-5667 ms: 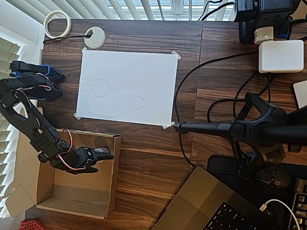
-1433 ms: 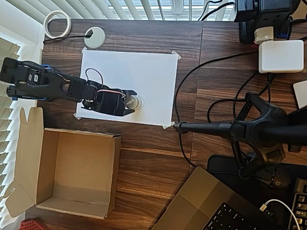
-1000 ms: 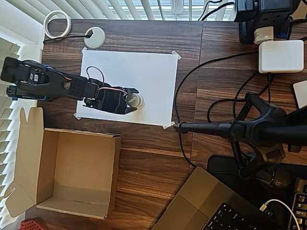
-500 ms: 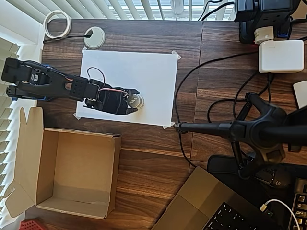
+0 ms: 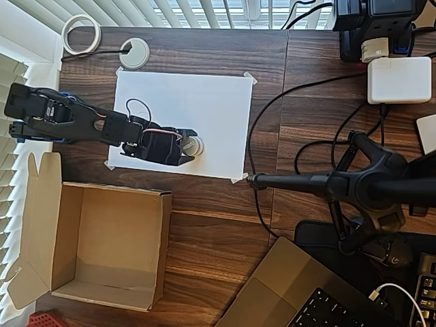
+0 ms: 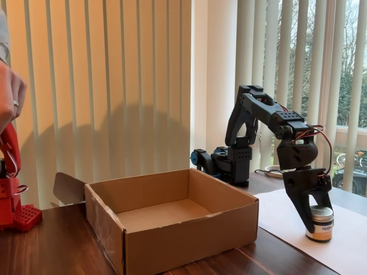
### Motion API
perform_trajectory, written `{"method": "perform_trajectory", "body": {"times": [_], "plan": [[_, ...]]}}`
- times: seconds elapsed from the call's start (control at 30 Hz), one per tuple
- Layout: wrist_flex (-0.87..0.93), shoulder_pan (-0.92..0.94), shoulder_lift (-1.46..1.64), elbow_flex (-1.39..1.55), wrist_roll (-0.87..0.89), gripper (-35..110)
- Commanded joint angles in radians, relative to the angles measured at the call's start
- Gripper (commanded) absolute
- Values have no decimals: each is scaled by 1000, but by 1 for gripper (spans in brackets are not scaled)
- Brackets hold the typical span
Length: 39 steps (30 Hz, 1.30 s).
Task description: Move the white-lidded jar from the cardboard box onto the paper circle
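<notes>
The plain brown corrugated cardboard box (image 5: 102, 245) at lower left of the overhead view holds nothing. The black arm bends down over the taped white paper sheet (image 5: 218, 102), its tool (image 6: 312, 215) clenched around the small round white-lidded jar (image 6: 320, 223), which stands upright on the paper at the frame's centre-left.

Daylight through the blinds (image 6: 114, 86) – fixed view backlit, warm glow, arm (image 6: 275, 132) dark in silhouette; overhead view evenly lit, sharp, soft shadows.
</notes>
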Motion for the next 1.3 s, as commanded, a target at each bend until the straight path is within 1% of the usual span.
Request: {"method": "perform_trajectory", "body": {"times": [0.0, 0.1, 0.17, 0.27, 0.47, 0.63, 1.0, 1.1, 1.2, 1.27], "plan": [[-3, 12, 43, -77, -11, 7], [-3, 12, 43, -77, -12, 16], [-3, 14, 43, -77, -15, 28], [-3, 20, 43, -77, -29, 37], [-3, 21, 46, -77, -44, 41], [-3, 20, 92, -66, -40, 49], [-14, 31, 364, -69, -48, 49], [-48, 20, 442, -49, 9, 49], [-107, -5, 535, 9, 132, 49], [-129, -32, 606, 55, 244, 49]]}}
